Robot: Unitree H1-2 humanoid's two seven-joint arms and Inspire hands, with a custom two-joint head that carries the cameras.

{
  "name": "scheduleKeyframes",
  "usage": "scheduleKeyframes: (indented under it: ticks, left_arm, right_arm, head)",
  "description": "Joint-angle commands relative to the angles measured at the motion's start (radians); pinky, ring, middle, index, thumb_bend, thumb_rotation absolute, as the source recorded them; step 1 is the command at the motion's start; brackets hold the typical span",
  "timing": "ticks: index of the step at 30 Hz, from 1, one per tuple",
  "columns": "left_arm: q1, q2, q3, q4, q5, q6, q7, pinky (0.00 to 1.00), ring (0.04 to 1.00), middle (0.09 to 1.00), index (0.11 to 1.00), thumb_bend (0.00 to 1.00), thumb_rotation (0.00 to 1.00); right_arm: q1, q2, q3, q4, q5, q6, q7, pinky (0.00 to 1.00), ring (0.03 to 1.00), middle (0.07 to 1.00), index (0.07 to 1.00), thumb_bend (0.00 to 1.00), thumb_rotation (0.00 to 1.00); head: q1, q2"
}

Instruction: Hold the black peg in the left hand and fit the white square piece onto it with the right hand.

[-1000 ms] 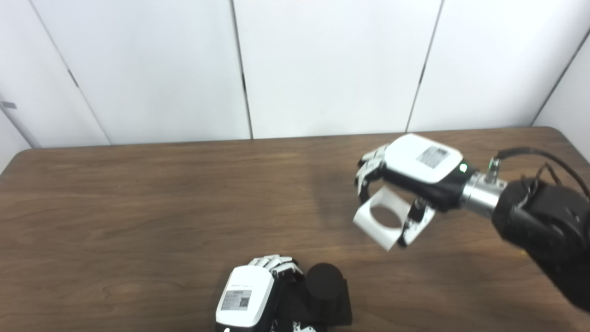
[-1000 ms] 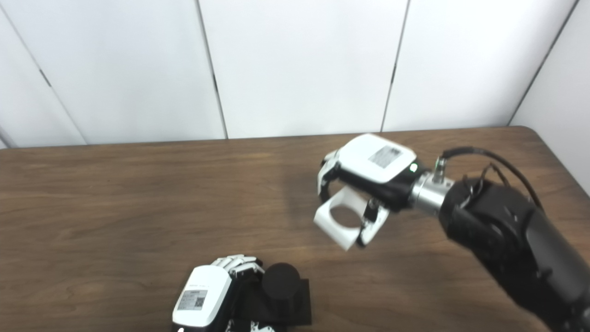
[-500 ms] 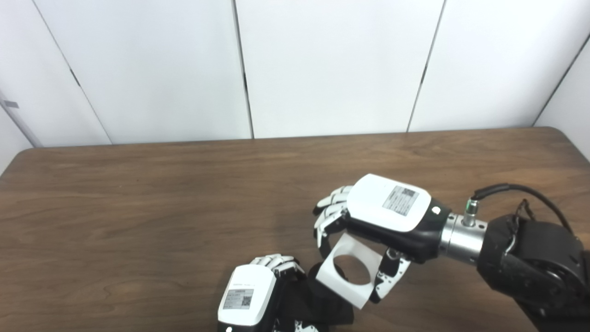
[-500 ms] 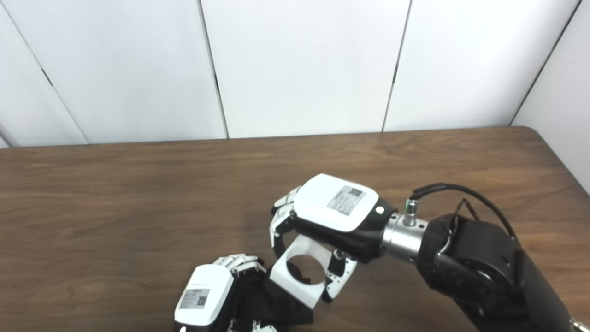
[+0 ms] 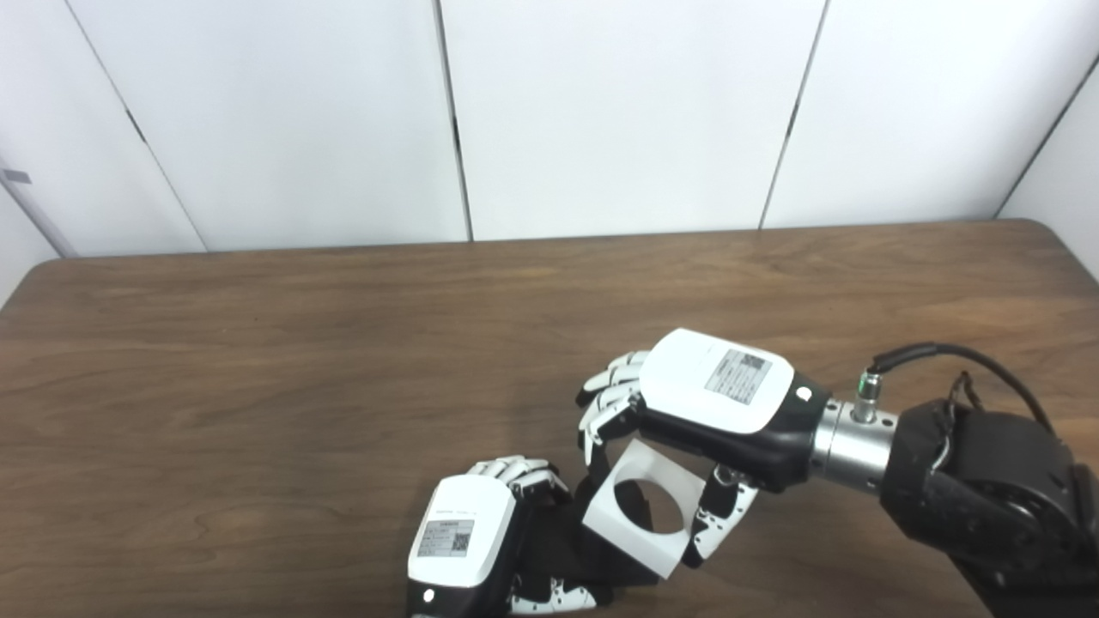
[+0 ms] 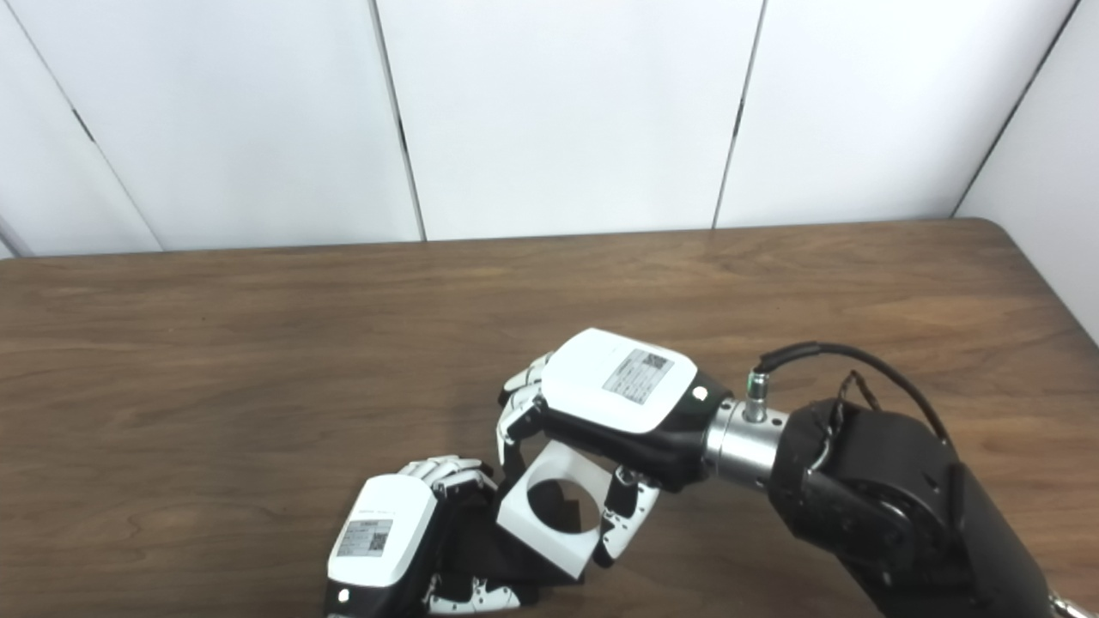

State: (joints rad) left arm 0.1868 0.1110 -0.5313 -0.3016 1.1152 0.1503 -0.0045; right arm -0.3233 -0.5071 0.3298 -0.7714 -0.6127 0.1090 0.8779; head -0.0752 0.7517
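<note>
Wood-grain table (image 5: 258, 360), near edge: left hand (image 5: 459, 549) grips black peg (image 5: 562, 554), mostly hidden. Right hand (image 5: 704, 412) clamps white square piece (image 5: 640, 508), round hole, tilted over it. Seating unclear.

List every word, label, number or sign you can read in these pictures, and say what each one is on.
No text can be read.
Sticker on the back of the left hand: small print beside a square code, too small to read.
Sticker on the back of the right hand: grey print with a square code, too blurred to read.
White square piece, black peg and table: no writing visible.
</note>
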Motion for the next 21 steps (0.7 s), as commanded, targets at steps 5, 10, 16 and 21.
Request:
scheduleKeyframes:
  ticks: [5, 10, 16, 21]
  left_arm:
    - [0.02, -0.015, -0.029, 0.03, 0.007, 0.02, -0.079, 0.75, 0.786, 0.75, 0.488, 0.51, 0.06]
    - [0.02, -0.02, -0.032, 0.024, 0.004, 0.028, -0.087, 0.76, 0.79, 0.752, 0.488, 0.51, 0.06]
    - [0.019, -0.02, -0.039, 0.02, 0.007, 0.036, -0.088, 0.75, 0.788, 0.751, 0.489, 0.51, 0.06]
    - [0.016, -0.017, -0.043, 0.02, 0.013, 0.037, -0.084, 0.75, 0.785, 0.748, 0.489, 0.51, 0.05]
  right_arm:
    - [-0.024, 0.024, -0.005, 0.01, -0.029, -0.029, -0.023, 0.85, 0.843, 0.721, 0.483, 0.52, 0.13]
    - [-0.025, 0.041, 0.003, 0.024, -0.043, -0.053, -0.032, 0.85, 0.844, 0.72, 0.483, 0.52, 0.13]
    - [-0.021, 0.059, 0.007, 0.038, -0.056, -0.067, -0.031, 0.86, 0.851, 0.72, 0.483, 0.52, 0.13]
    - [-0.019, 0.074, 0.017, 0.05, -0.072, -0.072, -0.029, 0.87, 0.862, 0.723, 0.483, 0.52, 0.13]
  head:
    - [0.001, 0.003]
    - [0.005, 0.006]
    - [0.006, 0.009]
    - [0.007, 0.013]
